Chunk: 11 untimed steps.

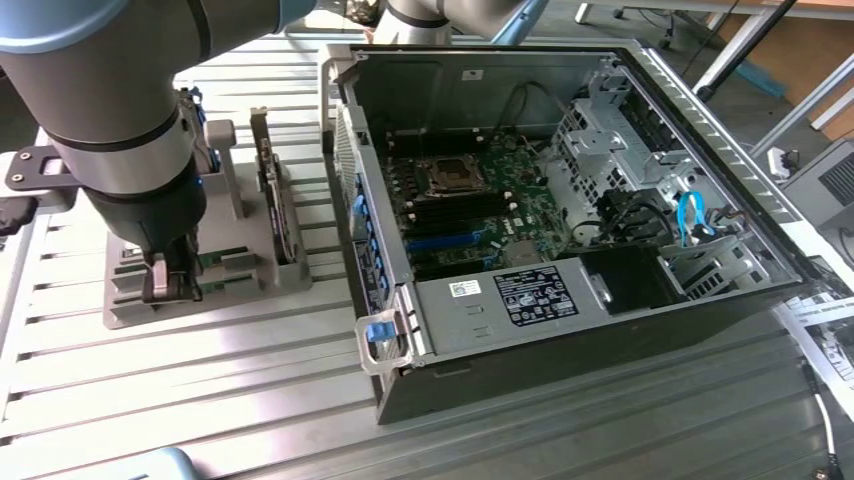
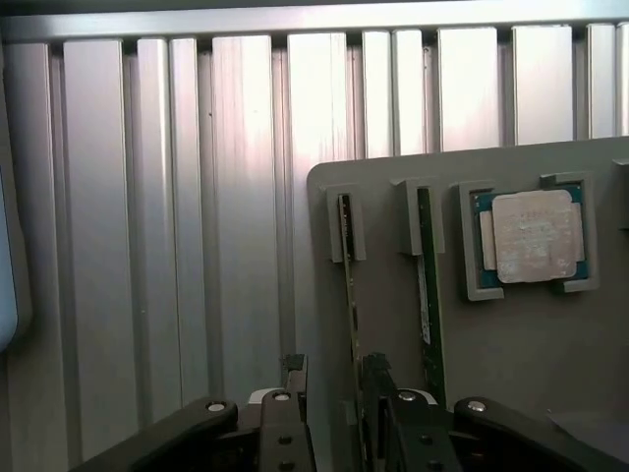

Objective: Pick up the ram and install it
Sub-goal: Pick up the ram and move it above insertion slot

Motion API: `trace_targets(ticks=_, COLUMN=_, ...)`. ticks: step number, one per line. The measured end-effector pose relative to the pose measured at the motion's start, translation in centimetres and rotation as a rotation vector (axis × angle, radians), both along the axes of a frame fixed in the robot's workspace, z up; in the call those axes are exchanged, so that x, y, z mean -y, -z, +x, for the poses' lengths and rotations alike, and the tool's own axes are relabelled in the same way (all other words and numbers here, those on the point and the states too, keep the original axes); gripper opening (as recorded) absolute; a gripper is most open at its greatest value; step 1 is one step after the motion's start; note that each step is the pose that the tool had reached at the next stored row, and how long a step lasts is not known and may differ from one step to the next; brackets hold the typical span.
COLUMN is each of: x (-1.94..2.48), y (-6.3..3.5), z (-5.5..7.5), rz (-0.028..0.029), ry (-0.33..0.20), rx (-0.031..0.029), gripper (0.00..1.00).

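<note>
While the ram (image 2: 348, 256) stands in its tray (image 2: 511, 393), the gripper (image 2: 334, 369) hangs astride it, partly open, empty; nothing installed.

Slatted aluminium table (image 1: 200, 380): long grooved profiles laid side by side, bare metal. Directly on it:
- grey slotted parts holder (image 1: 247, 298), toward the exterior view's left, flat on the slats
- open desktop PC case (image 1: 561, 345), just beside the holder, lying on its side, side panel off
- printed paper sheets (image 1: 817, 325), at the exterior view's right edge, next to the case
- pale blue-grey object (image 1: 154, 465), at the near left corner, too cut off to identify
</note>
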<state>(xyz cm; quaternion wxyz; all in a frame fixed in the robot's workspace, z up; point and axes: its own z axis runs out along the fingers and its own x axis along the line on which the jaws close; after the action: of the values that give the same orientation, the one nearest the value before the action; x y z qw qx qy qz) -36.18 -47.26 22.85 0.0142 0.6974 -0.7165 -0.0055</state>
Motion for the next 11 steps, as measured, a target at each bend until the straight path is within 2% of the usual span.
trace_targets(ticks=5, x=-0.52, y=0.18, z=0.00, rz=-0.0001, ry=0.000, rx=-0.0001, gripper=0.36)
trace_targets(ticks=11, x=-0.61, y=0.63, z=0.00, rz=-0.0001, ry=0.000, rx=0.0000, gripper=0.36)
